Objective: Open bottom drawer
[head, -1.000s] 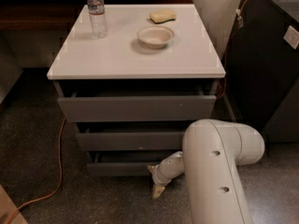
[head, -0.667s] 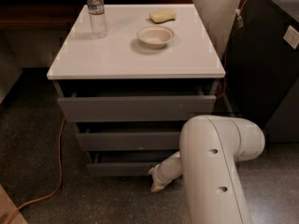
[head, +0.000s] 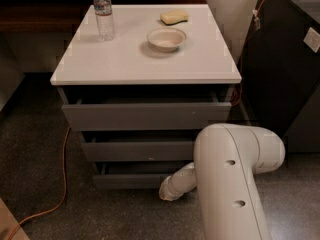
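From my station I see the white-topped cabinet (head: 125,64) with its three grey drawers all standing a little way out, a dark gap above each front. The bottom drawer (head: 127,181) sits lowest, under the middle drawer (head: 137,150) and the wide top drawer (head: 145,115). Only the left and centre of its front show, because my arm (head: 232,179) covers its right end.

The gripper (head: 169,191) is low at the floor, against the lower right part of the bottom drawer's visible front. It reads as a pale, rounded lump at the end of the wrist. I cannot tell how far it is open, and it may be touching the drawer front, though I can't confirm a hold on anything.

On the cabinet top, a water bottle (head: 103,11) stands upright near the back left corner, a yellow sponge (head: 174,17) lies toward the back edge, and a shallow bowl (head: 166,38) sits just in front of it.

An orange cable (head: 64,174) trails over the floor to the left, its far end hidden behind the cabinet. A dark unit (head: 285,69) on the right is cut off by the frame.
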### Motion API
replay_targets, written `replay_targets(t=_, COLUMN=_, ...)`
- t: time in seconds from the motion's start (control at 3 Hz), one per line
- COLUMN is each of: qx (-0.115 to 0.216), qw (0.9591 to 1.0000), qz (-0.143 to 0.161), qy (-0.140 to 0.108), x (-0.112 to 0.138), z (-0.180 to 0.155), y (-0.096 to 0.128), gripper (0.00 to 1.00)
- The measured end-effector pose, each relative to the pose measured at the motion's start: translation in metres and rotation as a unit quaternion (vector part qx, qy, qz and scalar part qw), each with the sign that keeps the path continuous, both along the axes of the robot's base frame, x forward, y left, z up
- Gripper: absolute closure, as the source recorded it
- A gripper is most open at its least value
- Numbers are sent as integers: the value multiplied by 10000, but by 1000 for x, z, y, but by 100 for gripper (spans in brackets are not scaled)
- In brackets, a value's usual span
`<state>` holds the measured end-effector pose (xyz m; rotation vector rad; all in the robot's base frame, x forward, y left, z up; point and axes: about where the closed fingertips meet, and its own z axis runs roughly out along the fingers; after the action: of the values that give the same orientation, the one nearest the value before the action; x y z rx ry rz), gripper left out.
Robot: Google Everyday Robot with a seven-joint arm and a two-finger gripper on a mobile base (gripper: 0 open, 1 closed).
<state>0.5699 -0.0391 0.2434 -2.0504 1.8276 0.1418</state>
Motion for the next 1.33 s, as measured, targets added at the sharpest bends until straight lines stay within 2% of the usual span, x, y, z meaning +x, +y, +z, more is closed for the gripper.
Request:
replay_targets(t=0.33, qx=89, qw=9996, qz=-141, qy=-217, x=13, z=4, y=-7, gripper=100)
replay_targets(t=0.67, qx=233, qw=9975, qz=-186, qy=-640, x=38, z=15, y=-12, gripper=100)
replay_targets(t=1.0, qx=359, qw=9941, qz=-174, qy=-1010, x=63, z=22, y=-14, gripper=100)
replay_targets(t=1.33, qx=506, qw=9912, qz=-159, qy=-1214, x=83, z=20, y=-8, gripper=100)
